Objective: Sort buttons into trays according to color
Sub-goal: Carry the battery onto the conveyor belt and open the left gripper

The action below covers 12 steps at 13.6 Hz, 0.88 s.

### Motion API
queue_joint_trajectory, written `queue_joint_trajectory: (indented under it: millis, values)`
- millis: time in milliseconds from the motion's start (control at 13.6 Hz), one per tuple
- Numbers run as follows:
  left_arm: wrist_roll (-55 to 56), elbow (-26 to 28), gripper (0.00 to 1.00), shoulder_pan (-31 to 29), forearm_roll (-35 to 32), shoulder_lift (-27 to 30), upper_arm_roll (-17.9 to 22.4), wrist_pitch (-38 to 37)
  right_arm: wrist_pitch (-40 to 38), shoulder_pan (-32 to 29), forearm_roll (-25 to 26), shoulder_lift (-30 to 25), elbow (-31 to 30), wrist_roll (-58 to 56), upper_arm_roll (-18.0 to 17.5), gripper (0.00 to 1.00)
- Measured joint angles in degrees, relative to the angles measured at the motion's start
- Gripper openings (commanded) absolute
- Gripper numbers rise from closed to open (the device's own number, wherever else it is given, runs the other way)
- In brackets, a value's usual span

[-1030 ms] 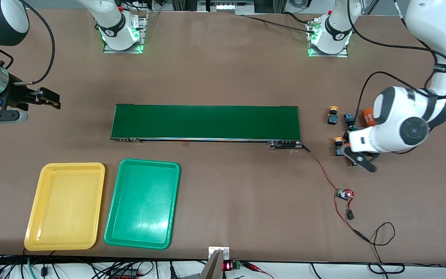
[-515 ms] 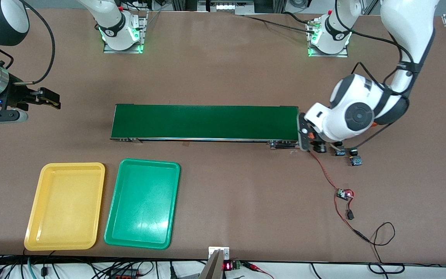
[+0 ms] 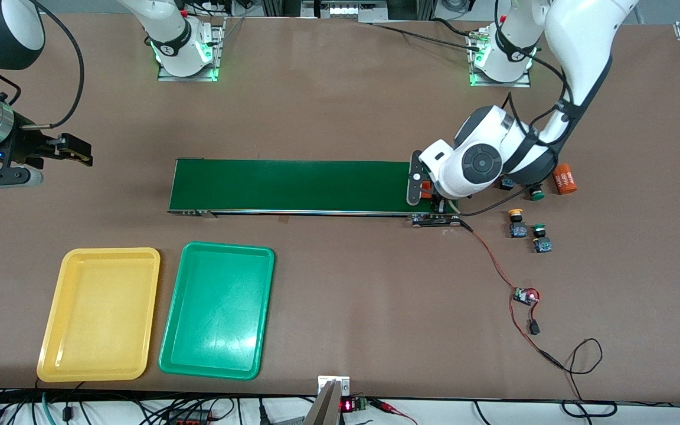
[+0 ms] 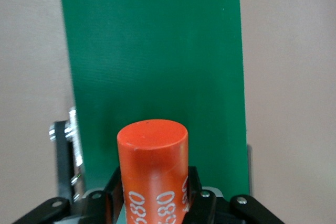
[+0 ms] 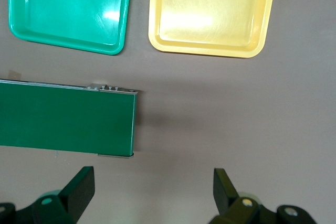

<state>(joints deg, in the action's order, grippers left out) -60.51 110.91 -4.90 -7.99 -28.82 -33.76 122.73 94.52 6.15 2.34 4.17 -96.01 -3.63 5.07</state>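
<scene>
My left gripper (image 3: 424,190) (image 4: 153,195) is shut on an orange cylinder (image 4: 152,161) with white print, over the dark-green conveyor belt (image 3: 293,186) at the left arm's end. On the table past that belt end stand a yellow-capped button (image 3: 516,223) and a green-capped button (image 3: 540,236). Another green-capped button (image 3: 536,193) and a blue button body (image 3: 506,183) show partly under the left arm. The yellow tray (image 3: 99,313) and green tray (image 3: 217,307) lie side by side, nearer the front camera than the belt. My right gripper (image 3: 74,152) (image 5: 152,182) waits open over bare table.
A second orange cylinder (image 3: 564,180) lies on the table by the left arm's elbow. A small circuit board (image 3: 526,295) with red and black wires trails from the belt's end toward the front edge.
The left arm has swung from beside the buttons to over the belt's end, carrying the orange cylinder. The right arm has not moved.
</scene>
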Motion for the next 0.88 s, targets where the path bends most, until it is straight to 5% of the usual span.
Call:
queue_joint_trajectory:
  millis: [74,515,883]
  values:
    - [1.27,-0.02,1.00,0.18,0.00,-0.23,-0.01,0.42,0.00,0.00,0.00,0.00,0.00,0.00,0.00,1.00]
    - [5.46,-2.07,1.00,1.20,-1.18,3.42,-0.28,-3.66,0.00,0.00,0.00,0.00,0.00,0.00,0.00,1.00]
    - [26.21,-8.04,1.00,-0.52,-1.27,7.57,1.61,-11.62,0.00,0.00,0.00,0.00,0.00,0.00,0.00,1.00]
